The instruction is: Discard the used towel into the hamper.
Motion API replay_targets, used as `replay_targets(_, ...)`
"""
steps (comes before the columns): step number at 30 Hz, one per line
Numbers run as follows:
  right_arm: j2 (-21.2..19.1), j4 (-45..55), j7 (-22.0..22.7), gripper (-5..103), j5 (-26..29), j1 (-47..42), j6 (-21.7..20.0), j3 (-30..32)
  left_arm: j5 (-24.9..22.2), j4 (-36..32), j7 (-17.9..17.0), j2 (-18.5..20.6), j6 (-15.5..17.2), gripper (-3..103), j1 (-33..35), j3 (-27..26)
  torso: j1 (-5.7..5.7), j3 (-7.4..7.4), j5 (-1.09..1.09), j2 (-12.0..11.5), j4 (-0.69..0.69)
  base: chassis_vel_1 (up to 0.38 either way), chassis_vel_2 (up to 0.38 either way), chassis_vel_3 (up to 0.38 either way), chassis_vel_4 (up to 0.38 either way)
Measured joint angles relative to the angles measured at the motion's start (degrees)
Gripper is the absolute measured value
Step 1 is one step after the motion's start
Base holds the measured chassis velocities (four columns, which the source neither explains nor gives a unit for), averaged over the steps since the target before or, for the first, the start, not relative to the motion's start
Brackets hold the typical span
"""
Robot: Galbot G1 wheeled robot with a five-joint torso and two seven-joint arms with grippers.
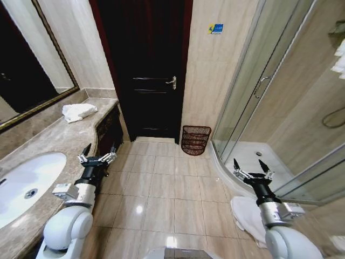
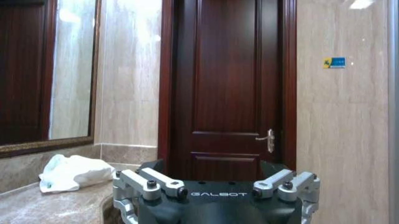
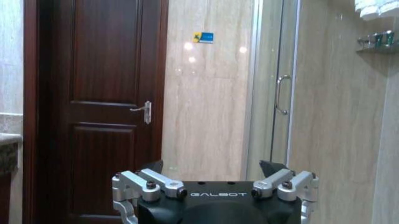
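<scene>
Both arms are up in front of the robot, nothing held. Left end effector (image 1: 98, 157) hangs over the front edge of the table (image 1: 51, 141), fingers spread apart and empty. Right end effector (image 1: 252, 171) hovers above the floor near the shower threshold, fingers likewise apart and empty.

A white cloth heap (image 1: 247, 215) lies on the floor tiles directly below the right arm; can't tell if it's a mat or a towel.

Sink (image 1: 24, 186) is set in the near end of the table on the robot's left. Farther along the same table, under the mirror, sits the crumpled white towel (image 1: 78, 111). It lies ahead and to the left of the left end effector, well apart from it, bunched with no clear long axis. The left arm is clearly the nearer one; my read is that it makes the reach.

Hamper (image 1: 195, 140) stands upright on the floor against the far wall, between the dark door and the shower glass, ahead and right of centre, well away from the towel.
</scene>
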Motion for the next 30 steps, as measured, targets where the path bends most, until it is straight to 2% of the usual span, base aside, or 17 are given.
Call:
replay_targets(19, -0.5, 0.7, 0.3, 100, 0.2, 0.3, -0.9, -0.4, 1.2, -0.1, 0.8, -1.9, -2.7, 100, 2.3, -1.0, -0.02, -0.01, 0.0, 0.0, 0.0, 0.0, 0.0, 0.0, 0.0)
replay_targets(30, -0.8, 0.7, 0.6, 100, 0.1, 0.3, -0.8, -0.6, 1.4, -0.6, 1.2, -2.2, -2.9, 100, 2.7, -1.0, -0.01, -0.01, 0.0, 0.0, -0.01, 0.0, 0.0, 0.0, 0.0)
